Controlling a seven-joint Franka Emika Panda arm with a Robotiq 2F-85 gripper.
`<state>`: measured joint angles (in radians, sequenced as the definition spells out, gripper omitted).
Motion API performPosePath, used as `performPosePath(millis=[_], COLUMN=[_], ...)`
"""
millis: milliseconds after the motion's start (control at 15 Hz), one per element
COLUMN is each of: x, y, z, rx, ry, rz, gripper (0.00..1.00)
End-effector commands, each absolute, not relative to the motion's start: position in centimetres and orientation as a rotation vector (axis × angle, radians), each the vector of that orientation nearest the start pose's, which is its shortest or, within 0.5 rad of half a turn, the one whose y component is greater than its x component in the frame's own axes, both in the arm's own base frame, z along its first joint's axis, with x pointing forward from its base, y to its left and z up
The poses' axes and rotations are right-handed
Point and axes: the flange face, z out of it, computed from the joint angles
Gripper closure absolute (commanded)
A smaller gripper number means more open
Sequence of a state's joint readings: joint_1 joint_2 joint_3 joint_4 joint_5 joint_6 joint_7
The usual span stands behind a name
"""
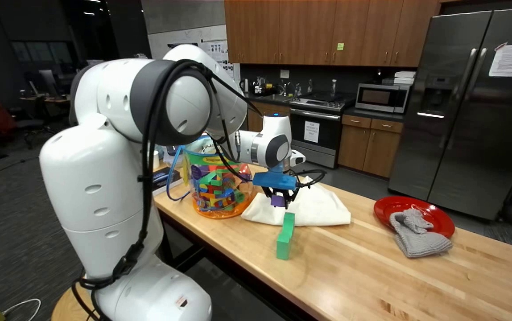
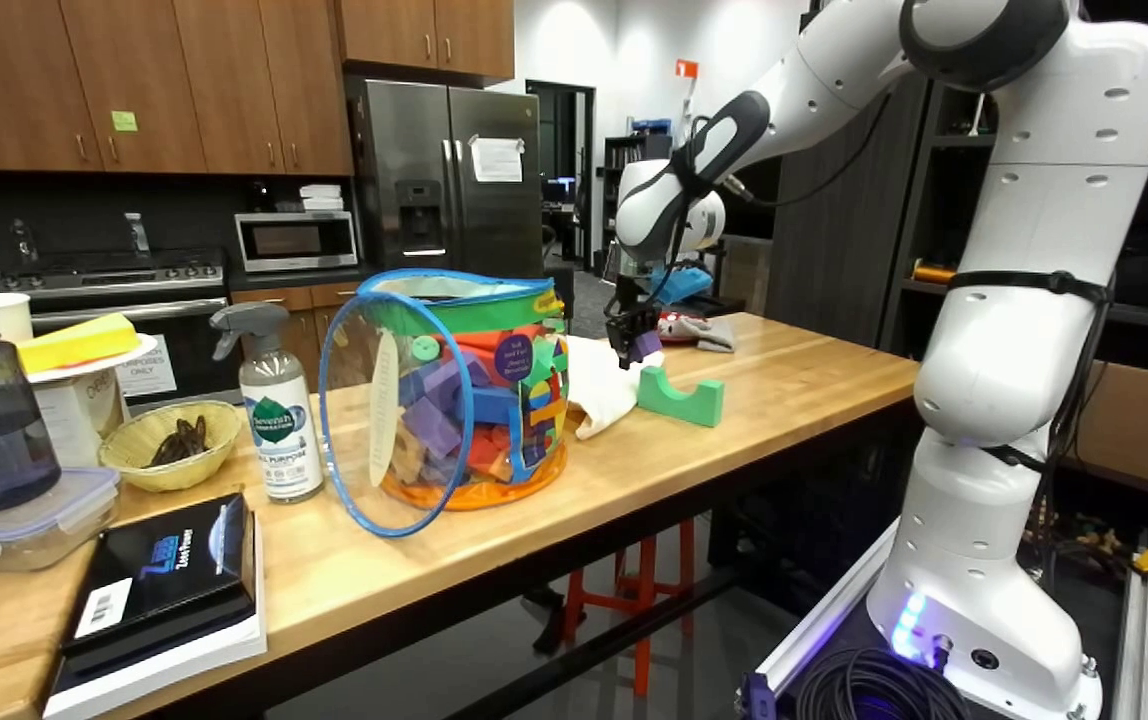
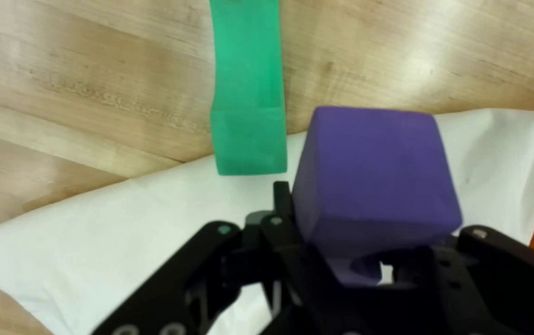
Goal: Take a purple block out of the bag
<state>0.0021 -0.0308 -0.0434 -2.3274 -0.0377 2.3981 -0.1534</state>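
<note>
The clear bag (image 1: 213,189) stands on the table with many coloured blocks inside. It also shows in an exterior view (image 2: 494,492), its top open and its blue-rimmed round lid (image 2: 396,525) hanging at the side. My gripper (image 1: 278,194) is outside the bag, beside it, and shut on a purple block (image 1: 277,201). The block shows large in the wrist view (image 3: 383,163), between the black fingers (image 3: 341,251); the right fingertip is hidden behind it. The gripper holds the block above the white cloth (image 1: 314,207), close to a green arch block (image 1: 284,240).
The green arch stands on the wooden table (image 1: 372,267) at the cloth's edge. A red bowl (image 1: 436,218) with a grey cloth (image 1: 419,238) lies farther along. A spray bottle (image 2: 279,430), a basket (image 2: 149,475) and books (image 2: 164,570) stand on the bag's other side.
</note>
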Motion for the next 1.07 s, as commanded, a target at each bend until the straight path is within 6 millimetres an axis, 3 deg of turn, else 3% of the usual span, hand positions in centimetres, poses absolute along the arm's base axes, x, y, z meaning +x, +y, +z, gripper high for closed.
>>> performPosePath(millis=[0,133,200,267,333,533,1000], x=[51.93,52.00,52.04,52.12,51.69,51.84,51.87], y=[-2.96,-3.17,-3.24,-3.23,-2.67,-2.76,-2.79], z=[35.51,35.19,35.15,35.12,34.96,34.85,34.87], rx=[-3.171,-3.172,-3.173,-3.176,-3.168,-3.169,-3.169], ry=[-0.210,-0.202,-0.201,-0.203,-0.204,-0.202,-0.201], rz=[-0.151,-0.148,-0.151,-0.153,-0.131,-0.134,-0.135], gripper=[0.84,0.84,0.50,0.33,0.54,0.34,0.33])
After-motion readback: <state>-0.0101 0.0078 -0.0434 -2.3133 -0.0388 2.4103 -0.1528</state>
